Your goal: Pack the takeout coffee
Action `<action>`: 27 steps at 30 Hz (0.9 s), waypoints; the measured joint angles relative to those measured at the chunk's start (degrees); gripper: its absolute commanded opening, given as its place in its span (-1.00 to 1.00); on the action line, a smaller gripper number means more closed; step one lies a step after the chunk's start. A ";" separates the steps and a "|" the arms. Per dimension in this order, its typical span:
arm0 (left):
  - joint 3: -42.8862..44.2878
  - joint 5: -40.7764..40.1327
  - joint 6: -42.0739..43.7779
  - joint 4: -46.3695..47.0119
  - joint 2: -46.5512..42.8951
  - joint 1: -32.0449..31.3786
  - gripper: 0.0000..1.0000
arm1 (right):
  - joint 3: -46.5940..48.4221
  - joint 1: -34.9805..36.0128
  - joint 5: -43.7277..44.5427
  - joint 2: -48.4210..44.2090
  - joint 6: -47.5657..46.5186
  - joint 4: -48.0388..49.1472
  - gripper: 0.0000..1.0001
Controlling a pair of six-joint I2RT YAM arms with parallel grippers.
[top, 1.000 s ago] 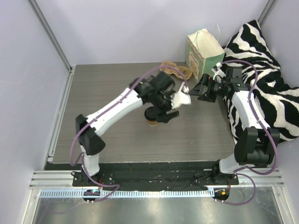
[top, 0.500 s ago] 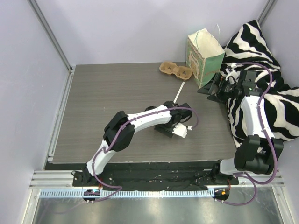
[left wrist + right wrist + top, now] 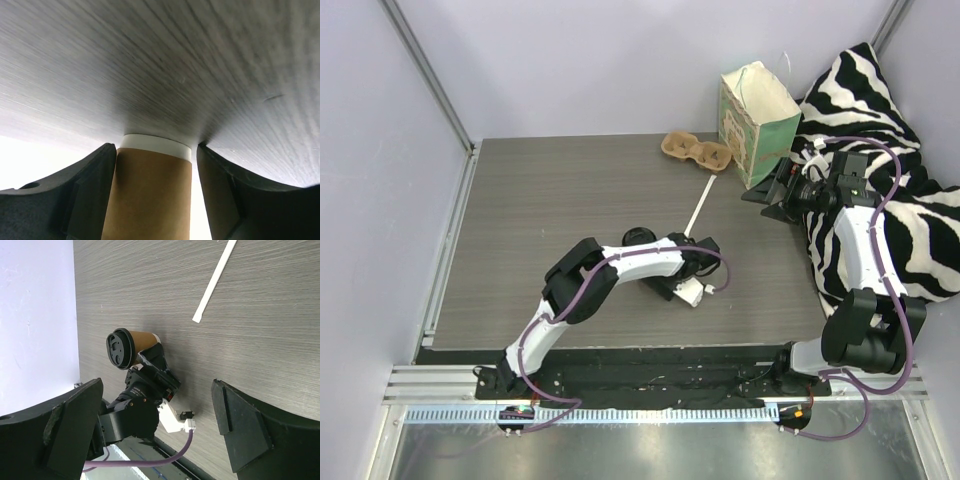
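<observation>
The takeout coffee (image 3: pixel 137 342) is a tan paper cup with a black lid (image 3: pixel 638 235) standing near the table's middle. In the left wrist view the cup (image 3: pixel 152 195) fills the gap between my fingers, its white band on the wood. My left gripper (image 3: pixel 157 150) lies low at table level around the cup's base. One finger (image 3: pixel 90 190) touches it, and the other (image 3: pixel 225 195) stands a thin gap away. In the top view the left arm hides the cup's body. My right gripper (image 3: pixel 767 197) hangs open and empty beside the mint-green bag (image 3: pixel 757 110).
A brown pulp cup carrier (image 3: pixel 696 150) lies left of the bag at the back. A white straw (image 3: pixel 699 205) lies on the table between the bag and the cup, also seen in the right wrist view (image 3: pixel 215 280). A zebra-striped cushion (image 3: pixel 890 150) fills the right side.
The left arm came down from above the cup and folded in low. In the last half second its gripper slid left, closer around the cup. The right gripper barely moved beside the bag.
</observation>
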 measured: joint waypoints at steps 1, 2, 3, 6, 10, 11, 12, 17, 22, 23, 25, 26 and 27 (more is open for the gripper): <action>-0.28 -0.46 0.17 0.28 0.00 0.02 0.39 | 0.00 0.00 -0.07 0.00 0.09 0.04 0.99; -0.52 -0.92 0.39 0.48 0.00 0.13 0.39 | -0.02 0.00 -0.20 0.00 0.13 0.07 1.00; -1.20 -1.55 0.98 1.01 -0.15 0.37 0.39 | -0.04 -0.02 -0.31 0.00 0.17 0.15 0.99; -3.89 -3.06 2.43 2.23 -1.20 2.03 0.38 | -0.20 -0.02 -0.50 0.00 0.33 0.46 1.00; -8.20 -3.37 4.46 4.44 -3.58 6.08 0.37 | -0.57 -0.02 -0.83 0.00 0.55 0.87 0.99; -9.31 -3.37 5.09 5.14 -4.26 7.30 0.37 | -0.61 -0.02 -0.90 0.02 0.59 0.87 0.99; -10.12 -3.34 5.75 5.64 -4.68 8.31 0.37 | -0.66 -0.02 -0.96 0.02 0.70 0.94 1.00; -13.40 -3.30 9.11 8.59 -6.54 14.23 0.35 | -0.66 -0.02 -1.40 0.26 1.11 1.33 0.99; -16.46 -3.15 13.92 12.94 -8.37 20.13 0.34 | -0.70 -0.02 -1.55 0.61 1.20 1.51 1.00; -16.98 -3.06 15.06 13.75 -8.68 21.38 0.34 | -0.70 -0.02 -1.57 0.63 1.22 1.60 0.99; -17.66 -2.73 17.44 15.08 -9.11 24.15 0.33 | -0.74 -0.02 -1.66 0.63 1.38 1.75 1.00; -17.73 -2.60 18.56 15.56 -9.11 25.66 0.33 | -0.74 -0.02 -1.68 0.66 1.40 1.75 0.99; -17.73 -2.45 19.61 15.93 -9.11 26.80 0.34 | -0.76 -0.02 -1.70 0.72 1.42 1.75 1.00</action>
